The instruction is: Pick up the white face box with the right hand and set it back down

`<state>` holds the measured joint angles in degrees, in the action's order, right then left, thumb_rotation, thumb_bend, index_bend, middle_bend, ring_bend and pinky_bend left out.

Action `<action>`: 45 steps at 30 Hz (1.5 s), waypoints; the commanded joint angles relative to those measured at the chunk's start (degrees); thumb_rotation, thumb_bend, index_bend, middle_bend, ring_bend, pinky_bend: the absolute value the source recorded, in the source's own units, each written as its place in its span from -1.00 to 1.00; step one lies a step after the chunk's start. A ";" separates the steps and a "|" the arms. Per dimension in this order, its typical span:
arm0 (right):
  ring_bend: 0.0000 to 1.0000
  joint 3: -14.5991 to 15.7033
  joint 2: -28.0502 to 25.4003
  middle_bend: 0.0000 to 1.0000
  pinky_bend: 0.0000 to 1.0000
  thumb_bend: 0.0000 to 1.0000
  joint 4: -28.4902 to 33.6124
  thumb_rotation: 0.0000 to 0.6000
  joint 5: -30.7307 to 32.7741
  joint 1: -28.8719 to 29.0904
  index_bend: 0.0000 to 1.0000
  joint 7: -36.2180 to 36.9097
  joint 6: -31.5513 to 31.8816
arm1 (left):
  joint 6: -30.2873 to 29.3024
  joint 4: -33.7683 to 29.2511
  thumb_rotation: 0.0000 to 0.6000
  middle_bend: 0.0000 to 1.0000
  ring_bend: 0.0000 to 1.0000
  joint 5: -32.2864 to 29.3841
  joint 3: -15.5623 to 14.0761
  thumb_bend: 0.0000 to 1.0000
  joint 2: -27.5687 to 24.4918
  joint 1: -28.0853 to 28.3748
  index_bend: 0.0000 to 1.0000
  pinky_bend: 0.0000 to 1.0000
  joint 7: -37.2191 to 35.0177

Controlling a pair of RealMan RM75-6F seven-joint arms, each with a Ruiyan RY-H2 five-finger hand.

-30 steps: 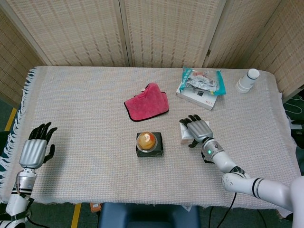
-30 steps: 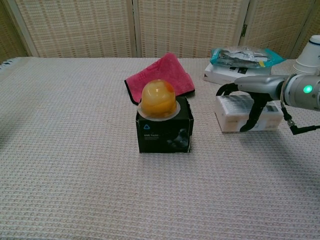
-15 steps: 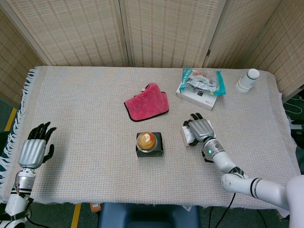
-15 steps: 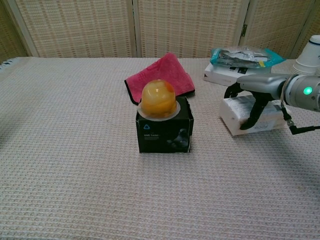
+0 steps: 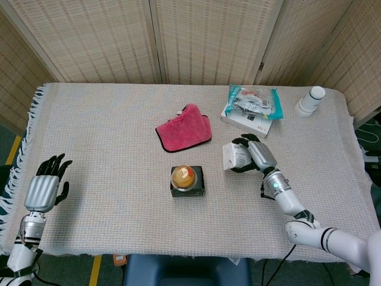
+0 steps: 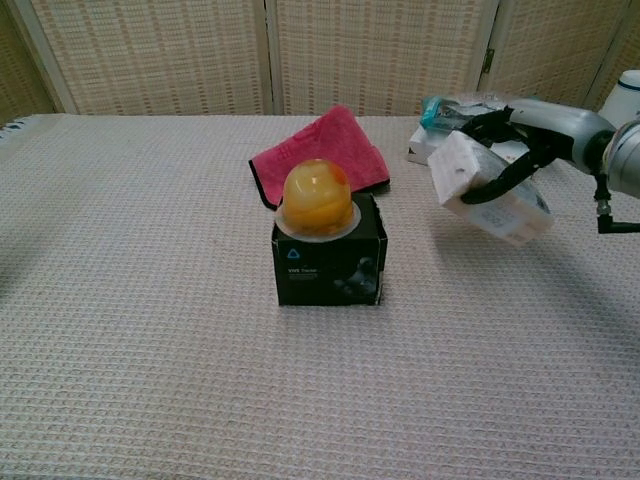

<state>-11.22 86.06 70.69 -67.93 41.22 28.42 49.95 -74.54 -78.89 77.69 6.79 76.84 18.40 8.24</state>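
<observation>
To the right of the black box (image 6: 329,262) with its yellow dome (image 6: 317,196), your right hand (image 5: 259,156) now grips the white face box (image 6: 485,188) and has raised it off the desk (image 6: 150,330). A second ago the box sat flat on the cloth with your fingers wrapped over it; half a second ago it had begun to tip up. Now the chest view shows it clear of the surface and tilted, its near end higher, held at about the height of the black box's top. Behind it, further from you than the black box, lie a flat white carton (image 5: 249,121) with a teal packet (image 5: 253,100) on top. The red cloth (image 5: 184,129) lies just behind the black box. Your left hand (image 5: 46,185) hangs well to the left of the black box, fingers spread, holding nothing. The pick-up half looks done; what remains is lowering the box and letting go.
</observation>
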 commanded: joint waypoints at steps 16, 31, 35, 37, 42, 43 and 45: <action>-0.47 11.01 16.37 -0.01 -1.00 -0.44 -49.45 1.00 -26.56 -2.37 -0.04 77.79 9.02 | 1.20 1.55 1.00 -1.00 -1.00 -1.18 0.29 0.11 0.68 0.33 -0.69 -0.78 -0.06; -0.47 14.41 17.57 -0.01 -1.00 -0.42 -54.37 1.00 -27.28 -3.82 -0.04 80.81 10.72 | 1.26 1.63 1.00 -1.00 -1.00 -0.78 -0.02 0.10 1.02 0.47 -0.69 -0.78 0.42; -0.47 15.24 16.05 -0.01 -1.00 -0.42 -53.48 1.00 -27.38 -4.49 -0.04 77.93 9.99 | 1.30 1.47 1.00 -1.00 -1.00 -0.58 -0.24 0.10 1.12 0.49 -0.69 -0.78 0.79; -0.46 15.58 15.23 -0.01 -1.00 -0.42 -52.74 1.00 -27.28 -4.82 -0.04 76.16 9.24 | 1.31 1.36 1.00 -1.00 -1.00 -0.59 -0.28 0.10 1.14 0.50 -0.69 -0.78 1.00; -0.45 16.00 13.13 -0.01 -1.00 -0.42 -50.17 1.00 -27.01 -5.11 -0.05 73.07 8.52 | 1.20 1.14 1.00 -1.00 -1.00 -0.39 -0.40 0.10 1.24 0.51 -0.69 -0.78 1.40; -0.45 16.09 12.77 -0.01 -1.00 -0.42 -49.68 1.00 -27.03 -5.07 -0.06 72.45 8.49 | 1.19 1.13 1.00 -1.00 -1.00 -0.36 -0.43 0.10 1.26 0.52 -0.69 -0.78 1.48; -0.46 16.22 12.06 -0.01 -1.00 -0.42 -48.60 1.00 -27.05 -4.90 -0.12 71.34 8.31 | 1.20 1.08 1.00 -1.00 -1.00 -0.35 -0.47 0.10 1.30 0.52 -0.69 -0.78 1.61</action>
<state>4.80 98.75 21.35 -94.99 36.25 100.52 58.48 -73.34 -77.80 77.34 6.32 78.13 18.92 9.86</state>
